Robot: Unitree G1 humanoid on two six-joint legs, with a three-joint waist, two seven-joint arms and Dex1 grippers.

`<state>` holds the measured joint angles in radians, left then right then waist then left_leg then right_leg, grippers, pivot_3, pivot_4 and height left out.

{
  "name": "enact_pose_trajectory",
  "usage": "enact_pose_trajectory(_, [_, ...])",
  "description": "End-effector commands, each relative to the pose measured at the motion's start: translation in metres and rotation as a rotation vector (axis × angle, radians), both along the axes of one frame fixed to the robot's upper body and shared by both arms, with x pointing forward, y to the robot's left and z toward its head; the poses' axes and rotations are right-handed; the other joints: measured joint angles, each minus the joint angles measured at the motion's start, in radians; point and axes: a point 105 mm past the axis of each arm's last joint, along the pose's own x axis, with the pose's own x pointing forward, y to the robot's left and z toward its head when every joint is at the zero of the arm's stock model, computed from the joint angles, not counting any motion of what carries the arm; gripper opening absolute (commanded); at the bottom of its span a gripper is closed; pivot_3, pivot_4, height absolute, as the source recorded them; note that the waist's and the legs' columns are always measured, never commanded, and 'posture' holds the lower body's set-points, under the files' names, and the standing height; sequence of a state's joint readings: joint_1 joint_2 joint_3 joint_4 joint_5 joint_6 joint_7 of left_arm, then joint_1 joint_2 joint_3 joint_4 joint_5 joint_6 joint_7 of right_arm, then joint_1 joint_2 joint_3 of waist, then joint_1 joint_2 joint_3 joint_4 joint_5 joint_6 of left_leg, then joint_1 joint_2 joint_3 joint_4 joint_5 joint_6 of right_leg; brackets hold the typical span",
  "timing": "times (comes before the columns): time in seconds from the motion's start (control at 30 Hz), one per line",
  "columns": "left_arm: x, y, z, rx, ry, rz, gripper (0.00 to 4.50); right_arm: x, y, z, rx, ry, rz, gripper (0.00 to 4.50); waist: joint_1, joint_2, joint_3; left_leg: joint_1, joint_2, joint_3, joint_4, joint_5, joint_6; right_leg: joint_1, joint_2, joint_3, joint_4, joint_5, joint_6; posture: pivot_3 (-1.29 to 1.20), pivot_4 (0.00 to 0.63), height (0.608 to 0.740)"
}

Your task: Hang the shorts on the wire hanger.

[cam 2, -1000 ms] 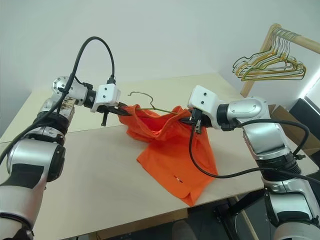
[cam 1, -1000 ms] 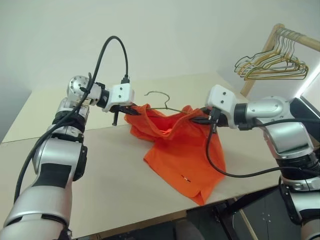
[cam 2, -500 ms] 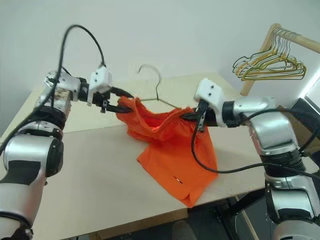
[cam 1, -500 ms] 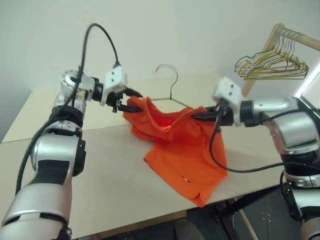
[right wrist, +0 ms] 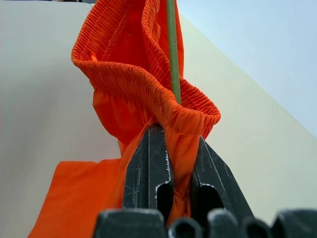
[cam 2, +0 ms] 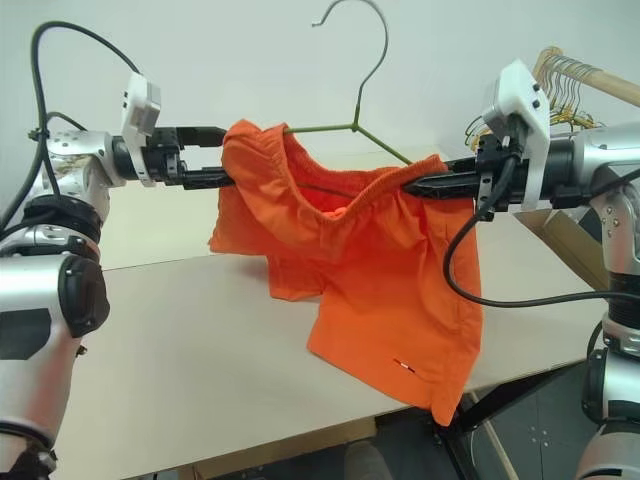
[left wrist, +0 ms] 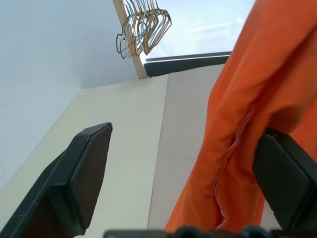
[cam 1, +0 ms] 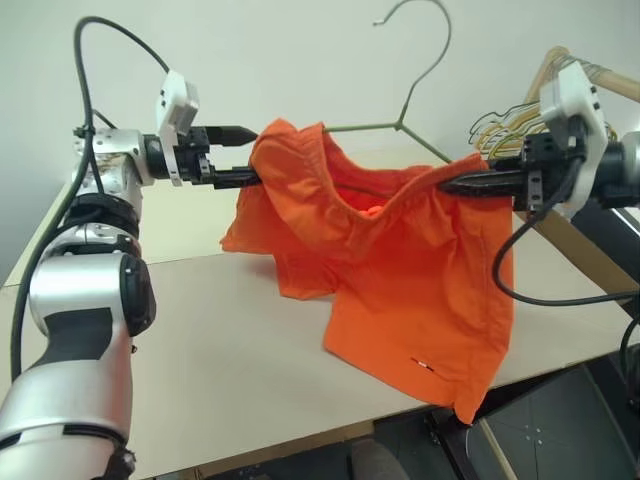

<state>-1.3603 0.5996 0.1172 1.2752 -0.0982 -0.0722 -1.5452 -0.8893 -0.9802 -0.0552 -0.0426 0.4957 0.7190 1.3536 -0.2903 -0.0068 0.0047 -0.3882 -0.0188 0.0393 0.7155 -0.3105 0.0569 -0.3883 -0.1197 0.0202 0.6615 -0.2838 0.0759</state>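
Holding the shorts [cam 1: 400, 270] + wire hanger [cam 1: 420, 90] above the bench [cam 1: 200, 340], the right tool [right wrist: 171, 144] is clamped on waistband. Left tool [cam 1: 235, 155] gapes wide, gripping nothing, so that side may slip off the wire w/o support.

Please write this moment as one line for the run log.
shorts: lifted, lower hem clear of table | wire hanger: inside waistband | left gripper: open | right gripper: shut on shorts

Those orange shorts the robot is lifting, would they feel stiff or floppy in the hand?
Probably floppy: the shorts sag between the left gripper and right gripper and hang above the table. Likely light, since the thin wire hanger inside shows no bending.
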Motion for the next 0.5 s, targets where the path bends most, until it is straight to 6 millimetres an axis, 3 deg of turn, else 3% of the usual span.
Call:
enact_pose_trajectory(0.03, [-0.009,-0.001,-0.008,-0.002,0.076,-0.073,4.5,-0.002,-0.003,0.016,0.019,-0.057,-0.002,0.02,-0.001,0.0,0.0,0.0,0.0,0.0,0.0,0.0,0.0,0.0,-0.001,0.0,0.0,0.0,0.0,-0.31,0.0,0.74])
enact_pose_trajectory(0.33, [-0.016,0.001,-0.028,0.1,0.127,-0.108,4.5,-0.002,-0.002,0.012,0.002,-0.048,0.006,0.02,0.001,0.0,0.0,0.0,0.0,0.0,0.0,0.0,0.0,-0.001,-0.003,0.003,0.002,0.0,0.0,-0.31,0.0,0.74])
enact_pose_trajectory(0.5, [-0.018,-0.002,-0.028,0.073,0.132,-0.131,2.92,-0.002,0.001,0.008,0.004,-0.042,0.014,0.02,0.002,0.0,0.0,0.0,-0.001,0.0,0.0,0.0,0.001,-0.001,-0.004,0.006,0.001,0.0,0.0,-0.3,0.0,0.74])
